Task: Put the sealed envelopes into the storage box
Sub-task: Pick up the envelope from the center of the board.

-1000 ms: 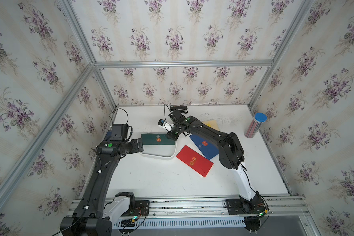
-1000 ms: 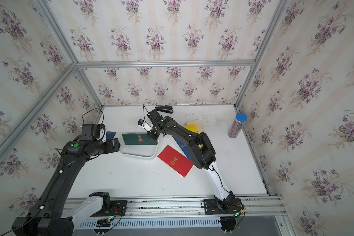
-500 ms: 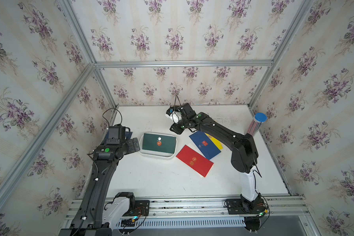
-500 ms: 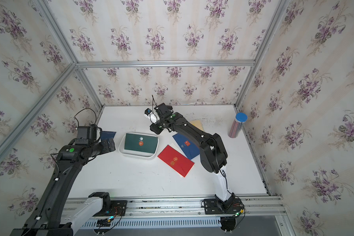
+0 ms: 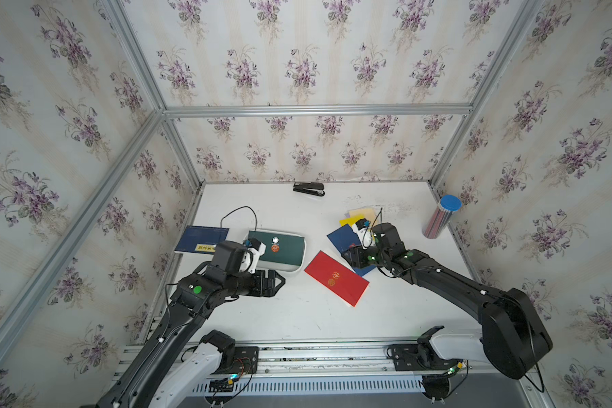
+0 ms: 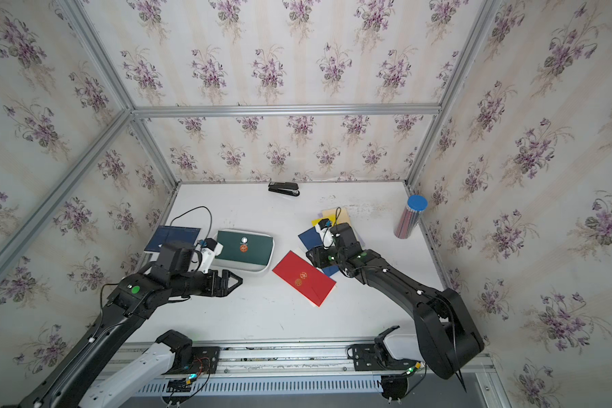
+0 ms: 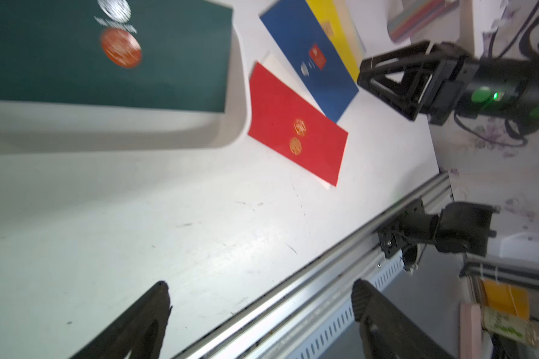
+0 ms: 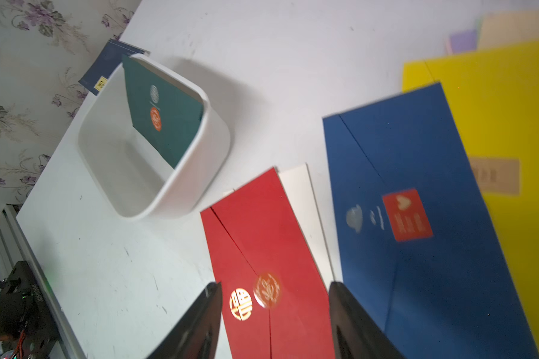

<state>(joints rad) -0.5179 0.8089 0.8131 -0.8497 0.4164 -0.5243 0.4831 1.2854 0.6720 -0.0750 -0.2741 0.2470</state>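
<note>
The storage box (image 8: 184, 192) holds one green envelope (image 5: 287, 252); left hand (image 7: 260, 284) and right hand (image 8: 274, 285) both gape empty.

Two dark fingers (image 8: 199, 323) stand apart at bottom centre above a red envelope (image 8: 262, 242); navy envelope (image 8: 417, 248) at right; green envelope (image 8: 165, 115) in white storage box (image 8: 199, 174), upper left

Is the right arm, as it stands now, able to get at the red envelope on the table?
Probably yes. The right gripper hangs open close by the red envelope, which lies flat with nothing on top of it. Only its flatness may make gripping hard.
</note>
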